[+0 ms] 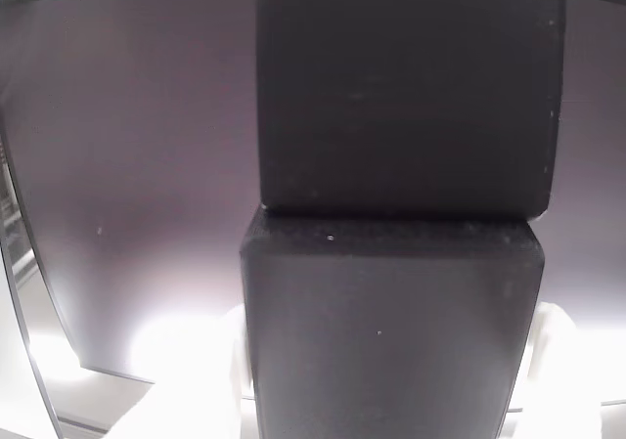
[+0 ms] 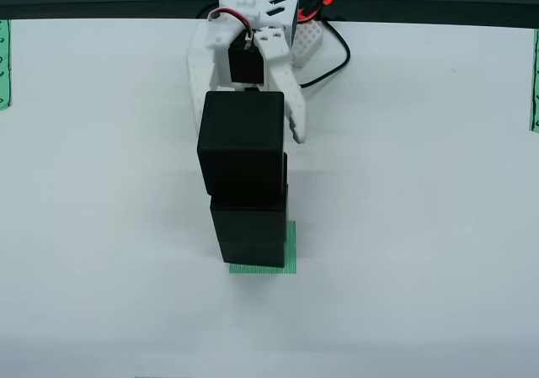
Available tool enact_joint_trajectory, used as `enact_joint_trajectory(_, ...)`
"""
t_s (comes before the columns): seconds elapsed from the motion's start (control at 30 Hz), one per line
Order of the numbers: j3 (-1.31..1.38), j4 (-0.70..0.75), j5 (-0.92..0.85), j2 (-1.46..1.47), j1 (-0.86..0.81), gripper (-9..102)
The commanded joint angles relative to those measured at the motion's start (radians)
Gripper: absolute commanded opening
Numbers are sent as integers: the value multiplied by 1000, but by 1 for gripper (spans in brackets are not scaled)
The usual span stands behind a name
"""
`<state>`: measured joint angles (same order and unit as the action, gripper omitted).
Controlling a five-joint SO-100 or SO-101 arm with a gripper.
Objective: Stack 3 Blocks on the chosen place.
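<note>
I see three matte black blocks [image 2: 244, 184] stacked on the green striped patch [image 2: 290, 247]; my white gripper [image 2: 253, 113] stands open behind the top cube, holding nothing.

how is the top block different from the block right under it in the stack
In the overhead view the top block sits shifted left, overhanging the middle block, which lines up with the one below it. The top block lies next to the white gripper; the middle block is between its open fingers. In the close view the upper cube looks darker, the lower cube greyer. Both are matte black cubes with rounded edges.
</note>
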<state>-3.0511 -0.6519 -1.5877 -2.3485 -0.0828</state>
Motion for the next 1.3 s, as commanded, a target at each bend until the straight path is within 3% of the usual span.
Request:
enact_joint_trajectory(0.0,40,-21,-14,0,2,34)
enact_joint_trajectory(0.5,110,-41,-6,-48,-15,34)
enact_joint_trajectory(0.8,132,89,-14,-324,-8,33)
enact_joint_trajectory(0.93,103,201,-2,-537,21,27)
enact_joint_trajectory(1.0,72,209,3,-618,46,18)
enact_joint_trajectory(1.2,-115,43,192,-799,87,4)
enact_joint_trajectory(1.27,-114,67,311,-824,83,0)
